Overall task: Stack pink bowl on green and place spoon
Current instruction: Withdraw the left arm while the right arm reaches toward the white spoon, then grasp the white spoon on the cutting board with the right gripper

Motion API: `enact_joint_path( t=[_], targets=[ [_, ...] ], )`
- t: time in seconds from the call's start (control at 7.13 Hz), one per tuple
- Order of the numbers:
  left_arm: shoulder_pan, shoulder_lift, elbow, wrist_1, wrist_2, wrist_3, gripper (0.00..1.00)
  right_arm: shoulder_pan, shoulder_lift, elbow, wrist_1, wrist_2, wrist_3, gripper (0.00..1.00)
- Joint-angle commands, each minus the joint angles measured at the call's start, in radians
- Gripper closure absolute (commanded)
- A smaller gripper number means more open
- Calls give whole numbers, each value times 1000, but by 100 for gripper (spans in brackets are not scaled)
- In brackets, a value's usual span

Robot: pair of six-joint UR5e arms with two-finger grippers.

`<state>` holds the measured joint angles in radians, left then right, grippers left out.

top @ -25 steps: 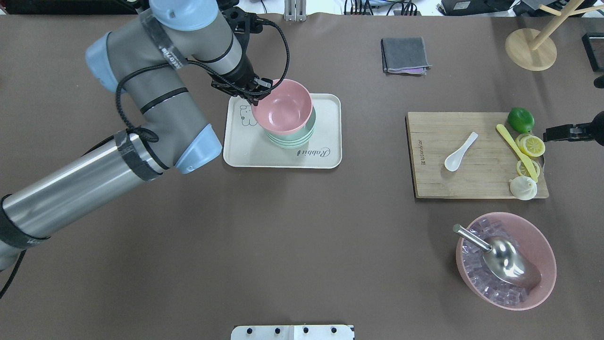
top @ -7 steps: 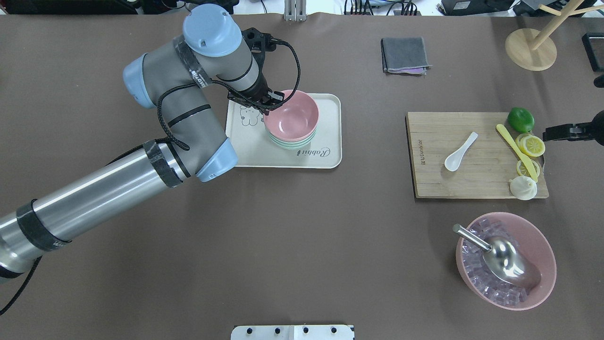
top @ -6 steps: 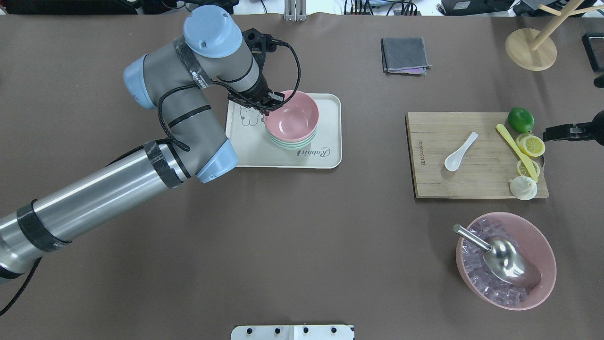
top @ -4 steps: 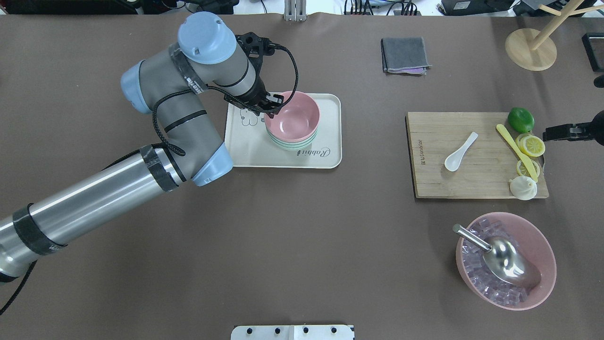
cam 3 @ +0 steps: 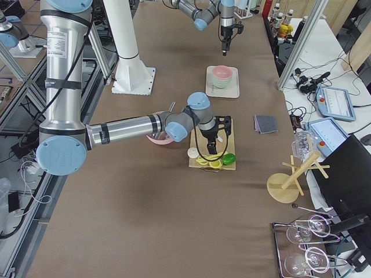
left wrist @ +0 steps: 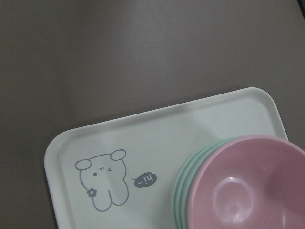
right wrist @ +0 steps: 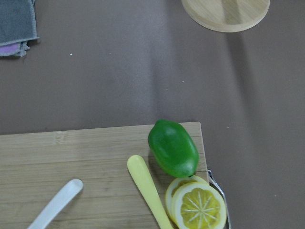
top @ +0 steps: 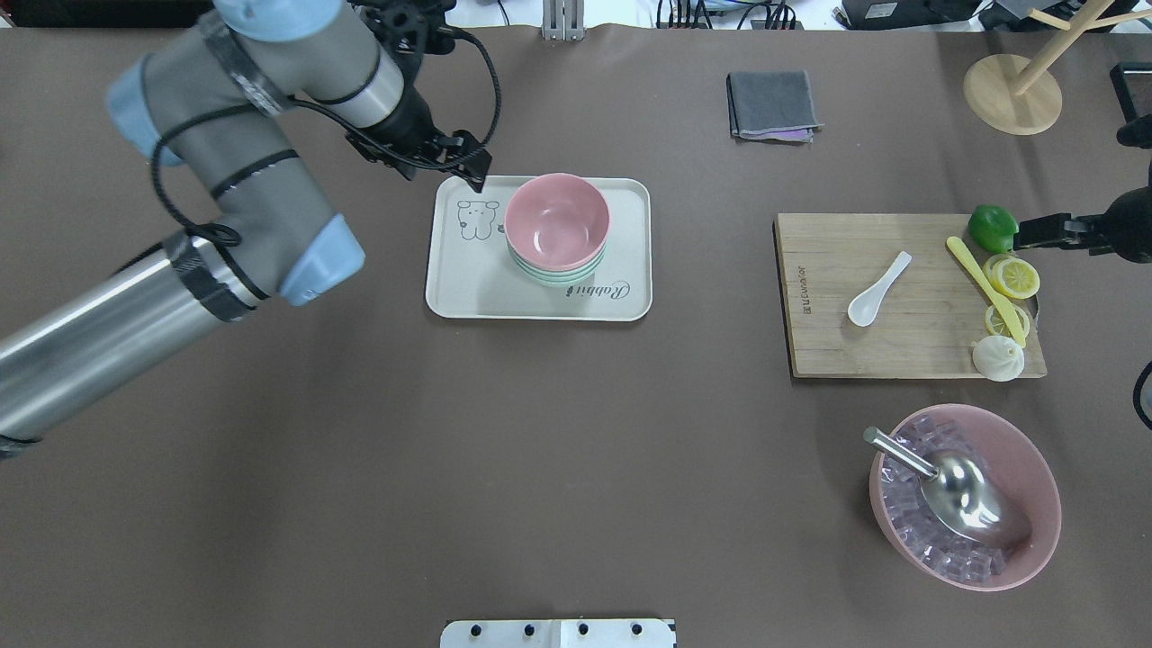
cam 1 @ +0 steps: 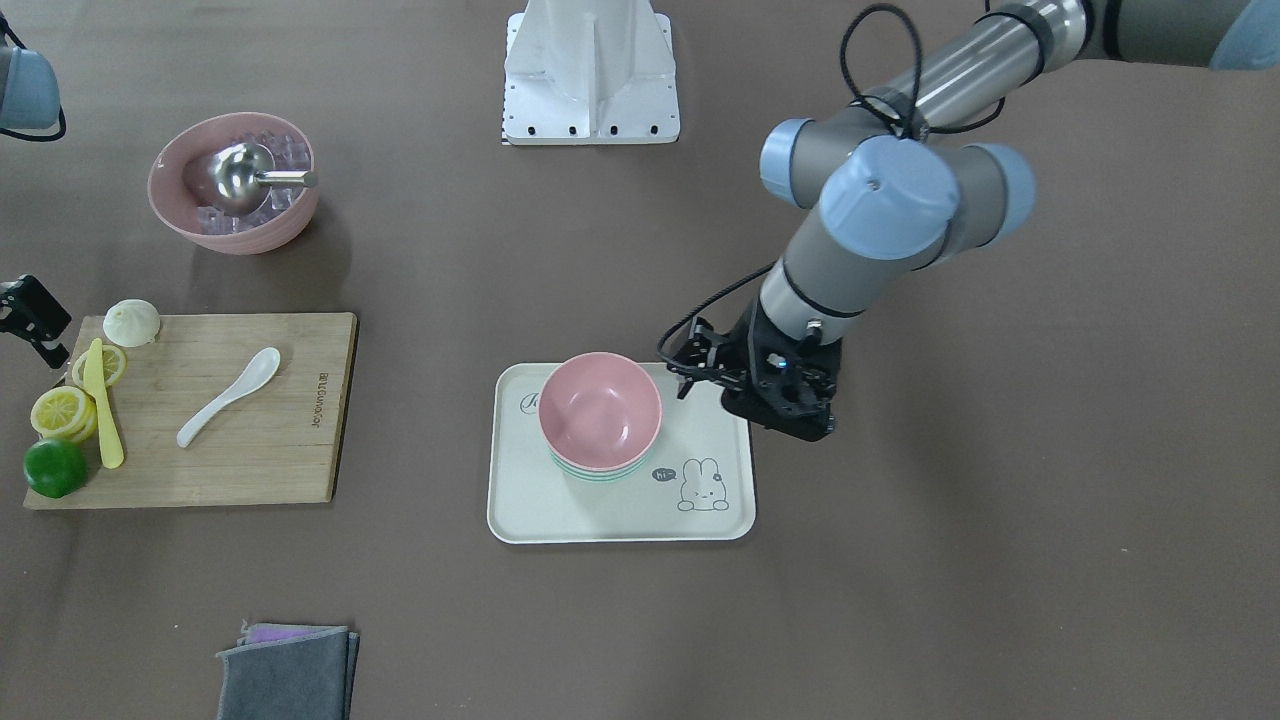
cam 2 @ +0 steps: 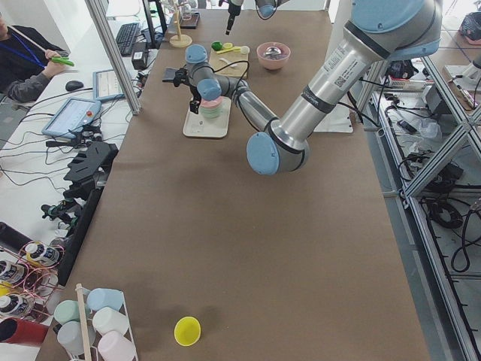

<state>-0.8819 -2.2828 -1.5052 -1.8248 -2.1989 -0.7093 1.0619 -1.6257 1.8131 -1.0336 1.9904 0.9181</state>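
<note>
The pink bowl (top: 556,220) sits nested on the stack of green bowls (top: 558,274) on the cream tray (top: 468,288). It also shows in the front view (cam 1: 598,408) and the left wrist view (left wrist: 243,191). My left gripper (top: 475,175) is open and empty. It hangs above the tray's back left corner, apart from the bowl. The white spoon (top: 877,290) lies on the wooden cutting board (top: 900,346). My right gripper (top: 1026,234) looks open and empty. It hovers at the board's right end by the lime, well away from the spoon.
On the board lie a lime (top: 992,227), a yellow knife (top: 981,283), lemon slices (top: 1012,277) and a white bun (top: 997,358). A big pink bowl of ice with a metal scoop (top: 963,495) stands front right. A grey cloth (top: 772,105) and a wooden stand (top: 1012,90) are at the back.
My left gripper lowered the pink bowl onto the green stack, let go of its rim and drew up and back to the left. My right gripper shifted slightly toward the lime.
</note>
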Motion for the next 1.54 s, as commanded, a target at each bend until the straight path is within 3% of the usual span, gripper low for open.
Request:
enact_joint_path(
  t=[0.0, 0.28, 0.42, 0.7, 0.98, 1.26, 1.4],
  targets=[
    [-179, 194, -156, 99, -123, 312, 2, -61, 76, 0, -52, -13, 176, 1],
    [-398, 366, -136, 105, -232, 681, 2, -167, 165, -4, -167, -135, 374, 3],
    [-470, 412, -119, 131, -234, 811, 2, -225, 206, -11, -234, -204, 440, 3],
    [-552, 506, -89, 144, -236, 974, 2, -298, 236, -81, -244, -306, 525, 5],
    [-557, 522, -92, 133, -236, 973, 2, -313, 237, -112, -240, -338, 609, 22],
    [-557, 520, -93, 131, -236, 973, 2, -315, 244, -113, -240, -337, 639, 48],
    [-555, 520, -93, 131, -234, 972, 2, -315, 244, -113, -240, -338, 639, 48]
  ],
)
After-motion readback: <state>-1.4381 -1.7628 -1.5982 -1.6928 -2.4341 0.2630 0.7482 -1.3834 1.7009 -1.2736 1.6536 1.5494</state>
